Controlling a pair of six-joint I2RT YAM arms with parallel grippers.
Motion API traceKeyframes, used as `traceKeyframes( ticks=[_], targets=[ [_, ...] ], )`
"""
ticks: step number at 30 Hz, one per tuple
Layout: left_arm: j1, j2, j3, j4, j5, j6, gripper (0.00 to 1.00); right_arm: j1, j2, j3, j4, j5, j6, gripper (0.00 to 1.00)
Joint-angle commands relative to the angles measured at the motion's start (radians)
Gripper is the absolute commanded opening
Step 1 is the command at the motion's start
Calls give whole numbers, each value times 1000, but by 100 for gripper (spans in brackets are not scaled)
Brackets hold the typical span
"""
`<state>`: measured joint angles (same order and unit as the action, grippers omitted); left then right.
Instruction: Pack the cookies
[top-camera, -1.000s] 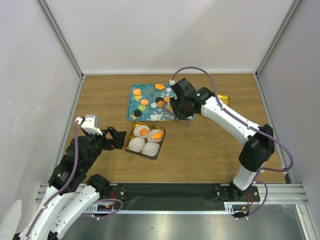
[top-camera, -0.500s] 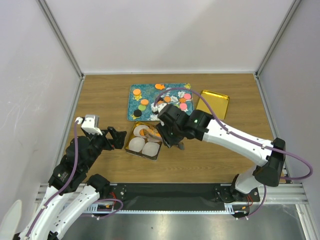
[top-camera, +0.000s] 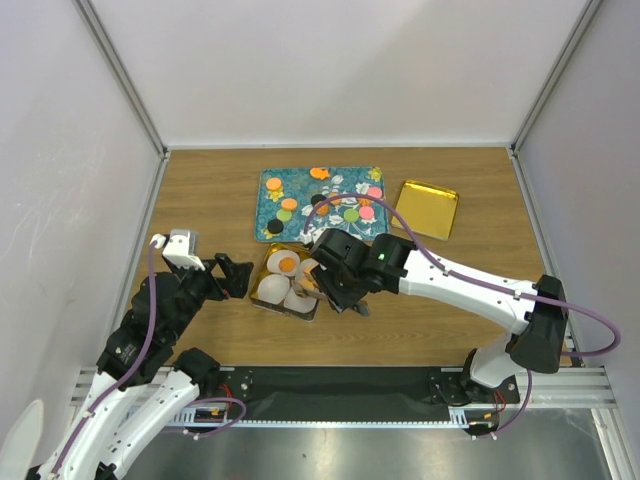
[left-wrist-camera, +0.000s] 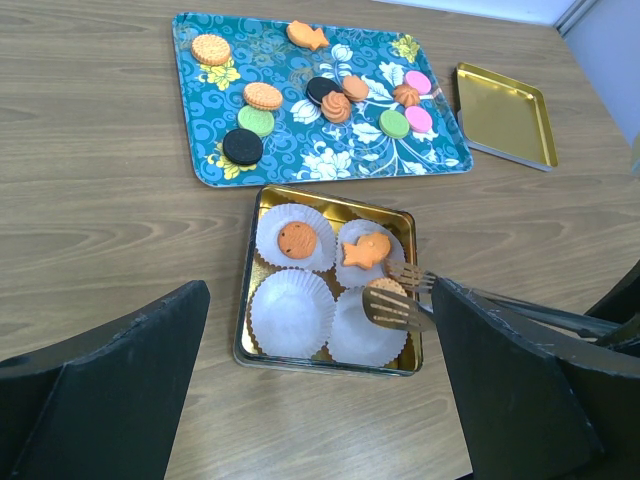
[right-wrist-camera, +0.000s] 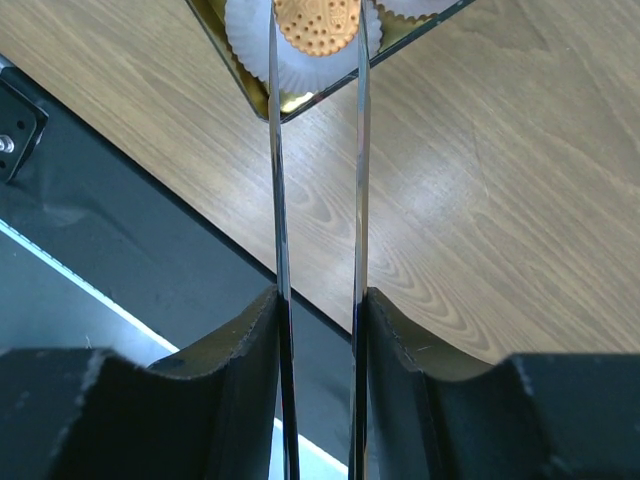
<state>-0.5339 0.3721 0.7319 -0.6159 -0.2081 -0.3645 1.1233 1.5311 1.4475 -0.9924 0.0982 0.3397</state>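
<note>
My right gripper (top-camera: 340, 285) is shut on metal tongs (right-wrist-camera: 278, 180). The tongs pinch a round orange cookie (right-wrist-camera: 316, 25) just over the near-right paper cup (left-wrist-camera: 375, 330) of the gold tin (left-wrist-camera: 243, 330). The cookie also shows in the left wrist view (left-wrist-camera: 388, 288). A round orange cookie (left-wrist-camera: 297, 240) and a fish-shaped orange one (left-wrist-camera: 366, 250) lie in the far cups. Several orange, green, pink and dark cookies lie on the teal tray (left-wrist-camera: 200, 160). My left gripper (top-camera: 235, 275) is open and empty, left of the tin.
A gold lid (top-camera: 427, 208) lies right of the teal tray (top-camera: 268, 205). The near-left paper cup (left-wrist-camera: 292, 312) holds nothing. Grey walls stand at the left, back and right. A black strip runs along the table's near edge.
My right arm has swung from over the teal tray down and left to the gold tin, carrying the cookie in the tongs. The left arm has not moved.
</note>
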Motion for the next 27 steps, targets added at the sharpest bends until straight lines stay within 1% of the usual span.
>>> traceKeyframes(
  ticks=[1, 6, 8, 10, 12, 17, 20, 21, 23, 24, 27],
  targets=[
    [3, 4, -5, 21, -17, 10, 100, 16, 1, -1, 28, 5, 10, 40],
    [3, 5, -5, 21, -17, 10, 100, 20, 8, -15, 37, -5, 9, 44],
    [3, 5, -3, 21, -17, 10, 100, 18, 8, -13, 38, -5, 5, 47],
    [3, 7, -3, 19, -17, 10, 100, 21, 8, -13, 40, -8, 2, 54],
    [3, 7, -3, 21, -17, 10, 100, 21, 6, -9, 41, -8, -4, 58],
    [3, 7, -3, 18, -19, 10, 100, 15, 6, 22, 29, 21, -14, 58],
    [3, 5, -3, 19, -20, 10, 100, -49, -11, 54, 23, 37, -25, 52],
    [3, 4, -3, 19, -20, 10, 100, -110, -20, 60, 29, 34, -36, 51],
    [3, 2, -3, 19, -19, 10, 100, -178, -43, 66, 64, 5, -48, 50],
    [3, 4, -3, 19, -19, 9, 100, -245, -45, 70, 73, -2, -54, 50],
    [3, 5, -3, 19, -17, 10, 100, -325, -29, 76, 109, -2, -65, 51]
  ],
)
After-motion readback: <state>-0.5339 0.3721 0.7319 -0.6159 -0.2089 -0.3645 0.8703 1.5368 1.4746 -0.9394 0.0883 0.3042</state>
